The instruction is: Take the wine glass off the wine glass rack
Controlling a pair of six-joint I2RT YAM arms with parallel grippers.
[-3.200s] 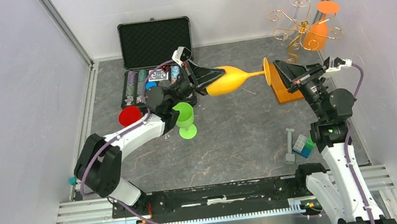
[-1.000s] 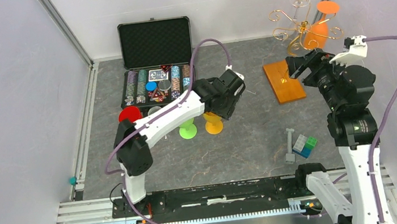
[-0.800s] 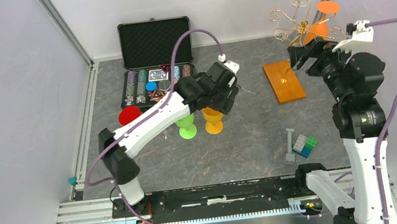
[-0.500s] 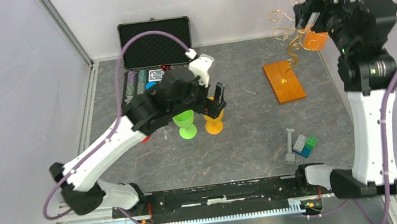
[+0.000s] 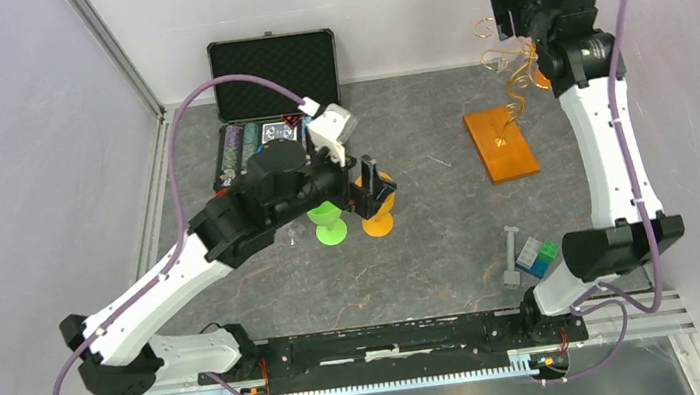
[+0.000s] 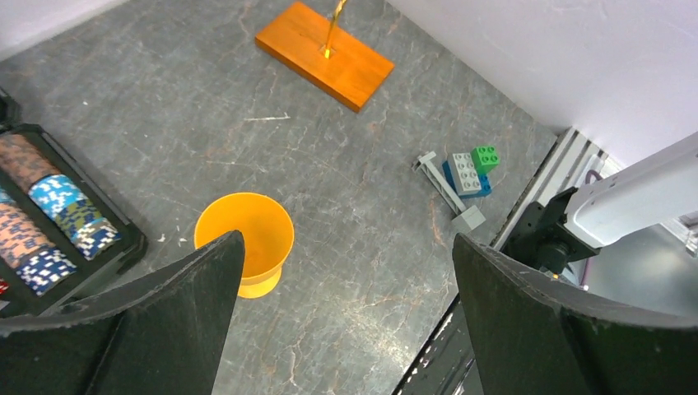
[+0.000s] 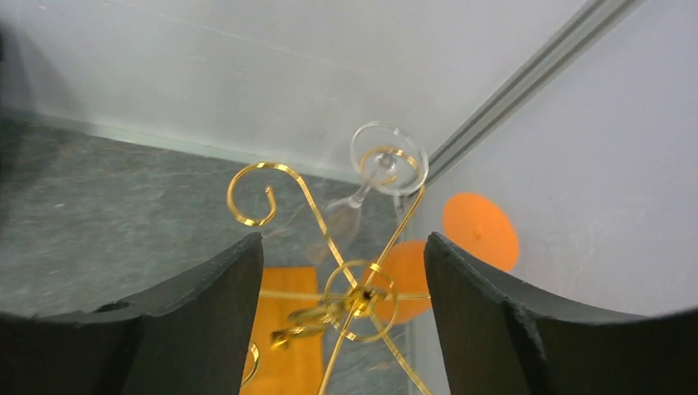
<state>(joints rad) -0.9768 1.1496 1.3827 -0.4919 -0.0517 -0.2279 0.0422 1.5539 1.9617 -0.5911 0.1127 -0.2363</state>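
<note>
The wine glass rack (image 7: 360,298) is seen from above in the right wrist view: gold curled arms over an orange-brown base (image 5: 501,144). A clear wine glass (image 7: 387,160) hangs upside down from a far arm. An orange wine glass (image 7: 480,230) hangs on the right, close to the wall. My right gripper (image 7: 343,239) is open, high above the rack's hub and touching nothing. In the top view it (image 5: 508,17) covers part of the rack. My left gripper (image 6: 347,239) is open above an upright yellow glass (image 6: 244,247) and holds nothing.
A green glass (image 5: 329,222) stands beside the yellow one (image 5: 376,216). An open black case (image 5: 272,66) with poker chips (image 6: 49,206) lies at the back left. Toy blocks (image 5: 537,255) and a grey piece (image 5: 511,256) lie at the front right. The walls stand close behind and right of the rack.
The left gripper opened, leaving the yellow glass standing, and rose above it. The right arm lifted and swung back over the rack, its jaws opening.
</note>
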